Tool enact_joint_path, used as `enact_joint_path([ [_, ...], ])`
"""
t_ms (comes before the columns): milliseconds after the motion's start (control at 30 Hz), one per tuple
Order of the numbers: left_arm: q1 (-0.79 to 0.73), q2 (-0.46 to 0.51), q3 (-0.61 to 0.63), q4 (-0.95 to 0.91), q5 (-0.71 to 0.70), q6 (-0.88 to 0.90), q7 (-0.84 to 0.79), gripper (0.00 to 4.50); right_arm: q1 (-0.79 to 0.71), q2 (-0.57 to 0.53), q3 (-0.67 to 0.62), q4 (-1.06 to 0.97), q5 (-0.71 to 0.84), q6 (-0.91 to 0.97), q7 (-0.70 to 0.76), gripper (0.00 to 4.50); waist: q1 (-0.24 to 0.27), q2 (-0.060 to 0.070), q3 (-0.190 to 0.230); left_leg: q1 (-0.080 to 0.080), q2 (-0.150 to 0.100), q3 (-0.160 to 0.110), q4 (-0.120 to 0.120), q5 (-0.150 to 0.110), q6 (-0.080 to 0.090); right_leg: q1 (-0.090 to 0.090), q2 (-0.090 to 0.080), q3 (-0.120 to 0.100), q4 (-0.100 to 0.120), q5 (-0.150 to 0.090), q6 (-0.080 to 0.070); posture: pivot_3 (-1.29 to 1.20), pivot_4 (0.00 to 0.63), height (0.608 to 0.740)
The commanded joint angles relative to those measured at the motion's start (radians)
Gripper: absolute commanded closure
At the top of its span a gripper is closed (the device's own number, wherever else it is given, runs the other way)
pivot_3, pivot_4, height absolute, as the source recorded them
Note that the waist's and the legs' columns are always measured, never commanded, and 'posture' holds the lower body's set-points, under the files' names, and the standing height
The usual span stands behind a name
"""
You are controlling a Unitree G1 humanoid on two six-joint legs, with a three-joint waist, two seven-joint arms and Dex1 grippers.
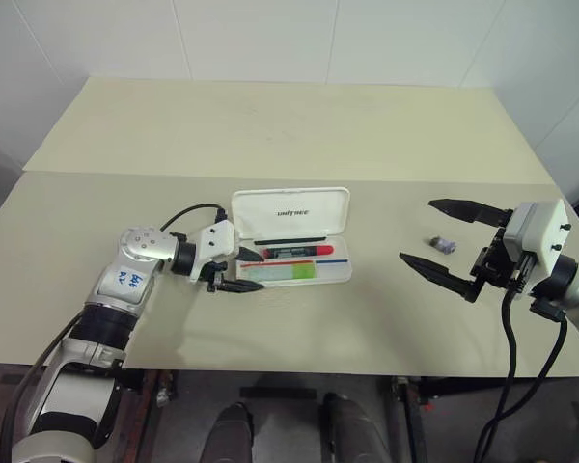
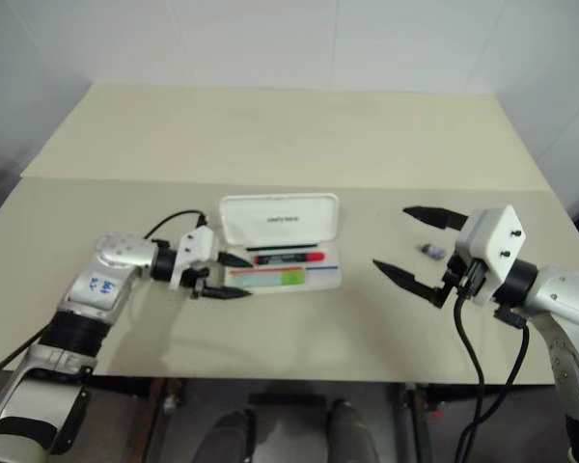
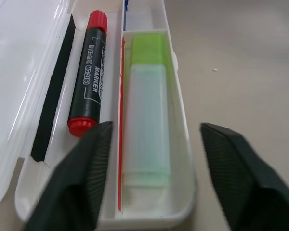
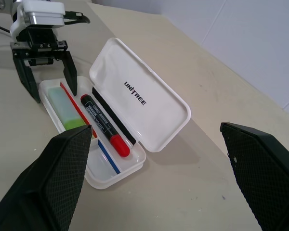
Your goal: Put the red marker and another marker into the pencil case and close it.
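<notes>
The white pencil case (image 1: pixel 340 206) lies open at the table's middle, its lid folded back flat. The red marker (image 1: pixel 294 251) rests in the tray beside the hinge. The pale green marker (image 1: pixel 282 274) lies in the tray's front half, free of any grip. My left gripper (image 1: pixel 256 271) is open at the case's left end, its fingers (image 3: pixel 82 183) standing either side of the green marker's (image 3: pixel 147 120) end without touching it. My right gripper (image 1: pixel 417 230) hangs open above the table to the right of the case, holding nothing.
A small grey lump (image 1: pixel 444 243) lies on the table between the right gripper's fingers and below them. The beige table (image 1: pixel 270 125) stretches wide behind the case. Its front edge runs close below both arms.
</notes>
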Motion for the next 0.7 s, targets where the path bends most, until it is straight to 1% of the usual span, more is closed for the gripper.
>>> enact_joint_path([
  [33, -0.022, -0.006, 0.011, -0.009, -0.003, -0.024, 0.001, 0.05, -0.004, 0.003, -0.015, -0.028, 0.012, -0.01, -0.01, 0.0, 0.0, 0.0, 0.0, 0.0, 0.0, 0.0, 0.0, 0.0, 0.0, 0.0, 0.0, 0.0, 0.0, 0.0, 0.0, 0.0, 0.15, 0.74],
  [200, -0.014, -0.003, 0.04, -0.068, -0.065, 0.007, -0.031, 0.02, -0.022, 0.01, 0.007, 0.001, 0.011, -0.01, -0.009, 0.0, -0.002, 0.0, 0.0, 0.0, 0.0, 0.0, 0.0, 0.0, 0.0, 0.0, 0.0, 0.0, 0.0, 0.0, 0.0, 0.0, 0.15, 0.74],
  [367, -0.013, -0.004, 0.09, -0.129, -0.168, 0.07, -0.066, 0.02, -0.043, 0.011, 0.022, 0.091, 0.007, -0.001, 0.008, 0.0, -0.001, 0.0, 0.0, 0.0, 0.0, 0.0, 0.0, 0.0, 0.0, 0.0, 0.0, 0.0, 0.001, 0.0, 0.0, 0.0, 0.15, 0.74],
  [433, -0.029, -0.015, 0.145, -0.16, -0.262, 0.138, -0.07, 0.02, -0.068, -0.001, 0.049, 0.202, -0.028, -0.021, 0.041, 0.0, -0.001, 0.0, 0.0, 0.0, 0.0, 0.0, 0.0, 0.0, 0.0, 0.0, 0.0, 0.0, 0.001, 0.0, 0.0, 0.0, 0.15, 0.74],
  [533, -0.038, -0.006, 0.187, -0.232, -0.391, 0.253, -0.122, 0.02, -0.127, -0.017, 0.094, 0.368, -0.089, -0.064, 0.093, 0.0, -0.003, 0.0, 0.0, 0.0, 0.0, 0.0, 0.002, 0.0, 0.0, 0.0, 0.0, 0.0, 0.001, 0.0, 0.0, 0.0, 0.15, 0.74],
  [567, -0.039, 0.003, 0.191, -0.257, -0.421, 0.293, -0.135, 0.02, -0.151, -0.019, 0.107, 0.419, -0.104, -0.078, 0.109, 0.0, -0.003, 0.0, 0.0, 0.0, 0.0, 0.0, 0.002, 0.0, 0.0, 0.0, 0.0, 0.0, 0.002, 0.0, 0.0, 0.0, 0.15, 0.74],
  [700, -0.073, 0.002, 0.228, -0.32, -0.494, 0.393, -0.096, 0.02, -0.274, -0.023, 0.17, 0.676, -0.188, -0.166, 0.184, 0.0, -0.007, 0.001, 0.001, 0.0, 0.0, 0.0, 0.002, 0.0, 0.0, 0.0, 0.0, 0.0, 0.003, 0.003, 0.005, 0.0, 0.15, 0.74],
])
